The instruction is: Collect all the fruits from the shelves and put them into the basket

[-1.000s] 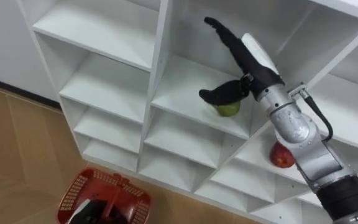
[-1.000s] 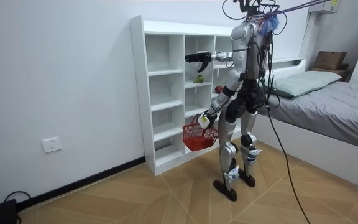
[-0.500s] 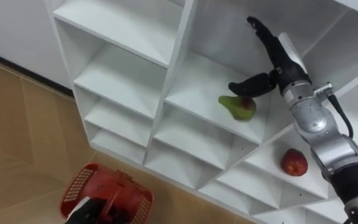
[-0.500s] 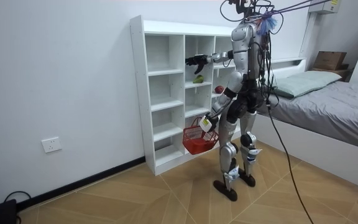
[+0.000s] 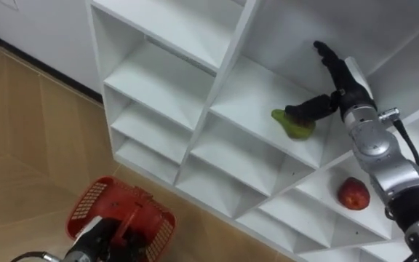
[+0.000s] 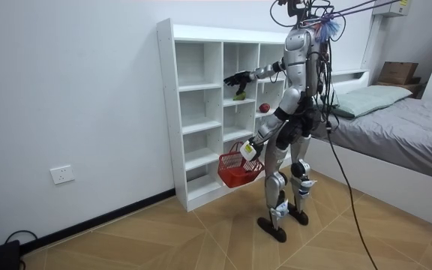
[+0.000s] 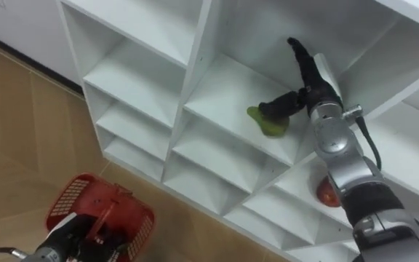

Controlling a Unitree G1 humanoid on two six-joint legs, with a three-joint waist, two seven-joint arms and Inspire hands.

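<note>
Currently the right hand [image 5: 342, 91] is spread in a closet [image 5: 195, 87] compartment, thumb at the green pear [image 5: 294, 125] lying there. A red apple [image 5: 353, 194] sits in the compartment lower right. The left hand [image 5: 97, 240] grips the red basket [image 5: 86, 207] by its handle.

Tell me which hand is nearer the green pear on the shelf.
Right. The right hand is open beside the green pear in its compartment, thumb at the fruit. The left hand is far below, holding the red basket.
</note>
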